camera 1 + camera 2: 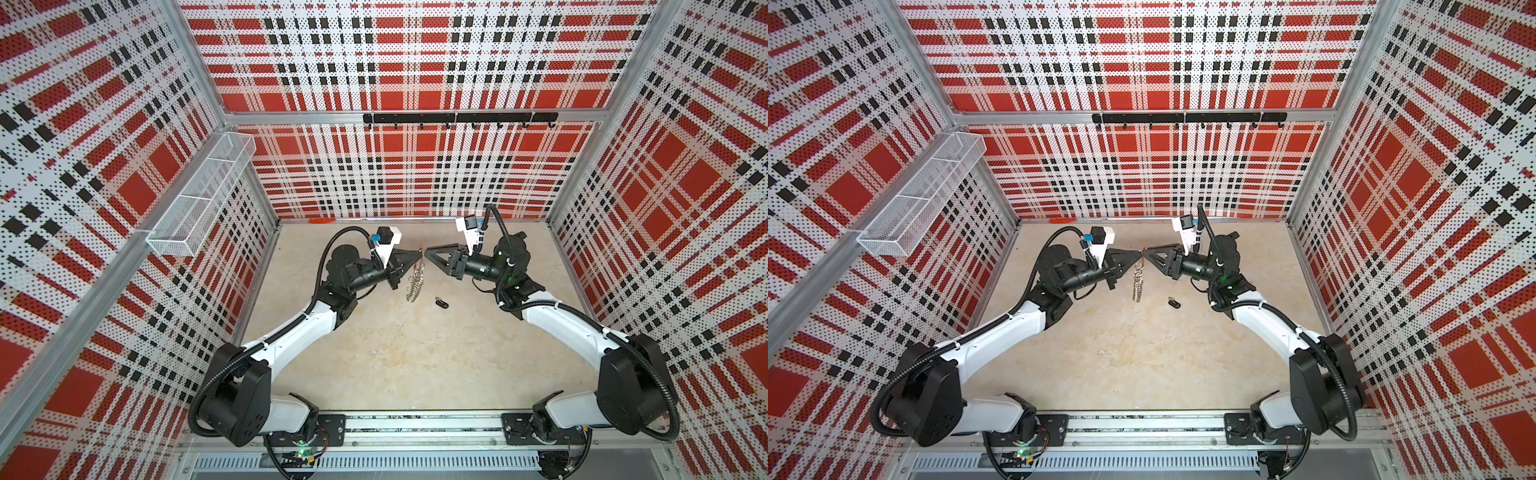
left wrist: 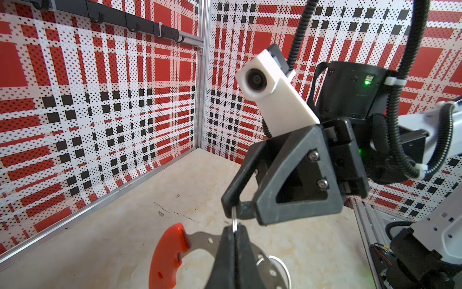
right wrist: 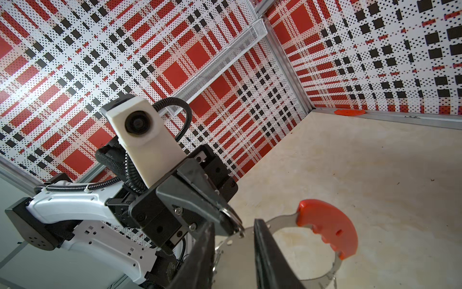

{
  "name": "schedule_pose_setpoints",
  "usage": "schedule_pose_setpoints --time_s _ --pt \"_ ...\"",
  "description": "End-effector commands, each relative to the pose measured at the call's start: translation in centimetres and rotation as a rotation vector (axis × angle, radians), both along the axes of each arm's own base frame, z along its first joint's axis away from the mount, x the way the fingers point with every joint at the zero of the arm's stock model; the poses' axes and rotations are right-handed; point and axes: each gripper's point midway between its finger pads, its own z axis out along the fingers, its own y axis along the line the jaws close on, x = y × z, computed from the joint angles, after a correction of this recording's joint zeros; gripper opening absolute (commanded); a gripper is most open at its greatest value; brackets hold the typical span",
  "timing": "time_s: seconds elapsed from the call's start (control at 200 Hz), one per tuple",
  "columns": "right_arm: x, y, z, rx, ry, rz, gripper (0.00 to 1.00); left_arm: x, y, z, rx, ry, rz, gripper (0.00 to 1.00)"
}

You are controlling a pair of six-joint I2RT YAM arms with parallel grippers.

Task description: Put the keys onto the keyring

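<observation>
Currently left gripper (image 1: 418,257) clamps the keyring (image 1: 415,282) aloft; right gripper (image 1: 429,252) stands part-open beside it; keys (image 1: 441,302) lie unthreaded below.

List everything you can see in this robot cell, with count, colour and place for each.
Keyring: one, grey hoop with red sleeve and silver loops, hanging from the left gripper above mid-table.
Key fob: one, black, lying on the table right of the keyring.
Basket: one, white wire, left wall.
Hook rail: one, black, back wall.
Small piece: one, orange-red, table's back edge.
Table: one, beige.
Left gripper: one, black, shut on the keyring.
Right gripper: one, black, open, tips at the keyring.
Left arm, right arm: white and black, reaching from the near edge.
</observation>
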Motion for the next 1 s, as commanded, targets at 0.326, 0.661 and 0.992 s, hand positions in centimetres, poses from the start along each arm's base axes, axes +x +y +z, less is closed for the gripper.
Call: schedule_pose_setpoints --time_s 0.326,0.661,0.992 --pt "-0.6 0.5 0.5 0.015 -0.054 0.047 0.25 -0.9 -0.5 3.2 -0.054 -0.053 -0.052 0.0" --pt "-1.3 0.7 0.8 0.052 -0.059 0.093 0.14 -1.2 -0.5 3.9 -0.084 -0.051 -0.073 0.0" --pt "-2.5 0.5 2.0 0.097 -0.09 0.13 0.12 -1.3 -0.6 5.0 -0.141 -0.039 -0.106 0.0"
